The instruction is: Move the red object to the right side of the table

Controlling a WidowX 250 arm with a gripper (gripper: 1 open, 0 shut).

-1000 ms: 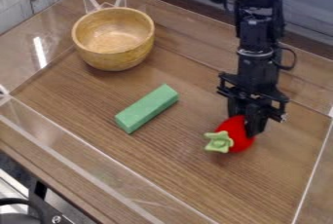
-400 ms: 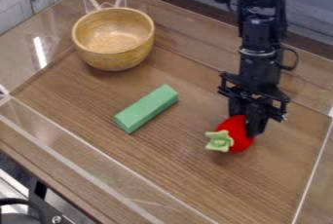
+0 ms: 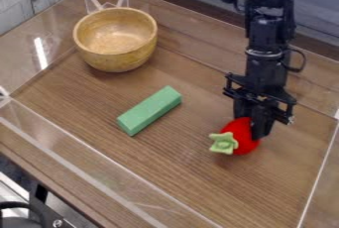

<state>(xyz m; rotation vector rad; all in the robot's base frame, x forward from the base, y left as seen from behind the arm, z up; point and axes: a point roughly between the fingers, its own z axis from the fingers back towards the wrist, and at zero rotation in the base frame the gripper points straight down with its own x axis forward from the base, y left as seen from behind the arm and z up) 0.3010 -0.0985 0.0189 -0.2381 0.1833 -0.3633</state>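
Observation:
The red object (image 3: 236, 140), a small strawberry-like toy with a light green leafy cap pointing left, lies on the brown wood-grain table (image 3: 159, 163) toward its right side. The black arm comes straight down from above, and my gripper (image 3: 261, 128) is shut on the toy's upper right end. The toy's lower side looks to be touching the tabletop.
A green rectangular block (image 3: 149, 110) lies near the middle of the table. A wooden bowl (image 3: 115, 39) stands at the back left. Low clear plastic walls (image 3: 320, 182) edge the tabletop, the right wall close to the gripper.

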